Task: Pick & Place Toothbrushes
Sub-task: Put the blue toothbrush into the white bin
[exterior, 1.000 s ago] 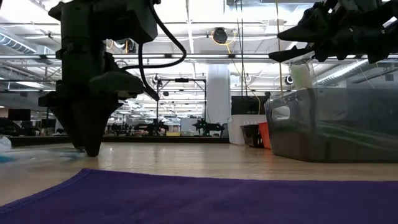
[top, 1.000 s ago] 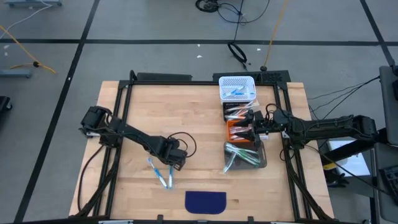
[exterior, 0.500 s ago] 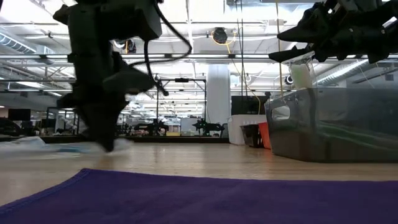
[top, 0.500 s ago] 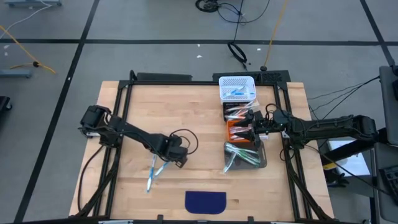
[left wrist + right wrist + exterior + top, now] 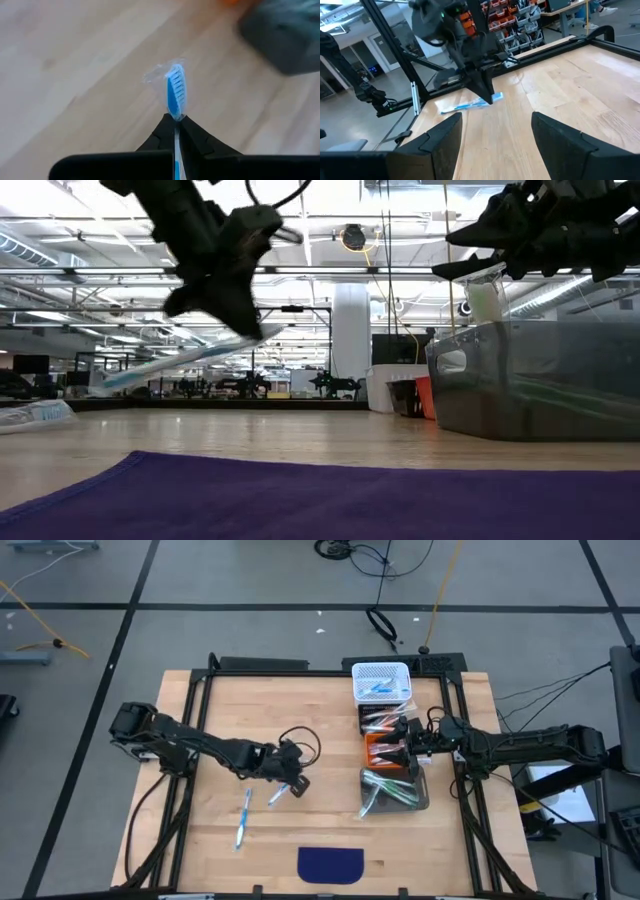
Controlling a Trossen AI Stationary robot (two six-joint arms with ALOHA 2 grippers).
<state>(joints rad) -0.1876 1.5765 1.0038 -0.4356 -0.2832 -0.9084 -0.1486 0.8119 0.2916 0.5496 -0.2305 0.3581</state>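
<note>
On the light wooden table (image 5: 320, 720), toward its left near part, one blue toothbrush in a clear wrapper (image 5: 242, 818) lies flat on the boards. Just right of it and a little farther back, the left gripper (image 5: 291, 778) is raised off the surface with its two dark fingers pressed together on a second blue wrapped toothbrush (image 5: 277, 795), which hangs tilted in the air; the left wrist view shows its bristled head (image 5: 175, 94) poking out past the fingertips. At the near edge, in the middle, lies a dark purple cloth mat (image 5: 331, 864). Right of centre stands a row of bins running front to back: a dark translucent bin (image 5: 397, 792) nearest holding green toothbrushes, then an orange one, then a black one, then a white perforated basket (image 5: 381, 681) farthest with a blue toothbrush inside. The right gripper (image 5: 406, 745) hovers over this row, fingers spread wide and empty.
</note>
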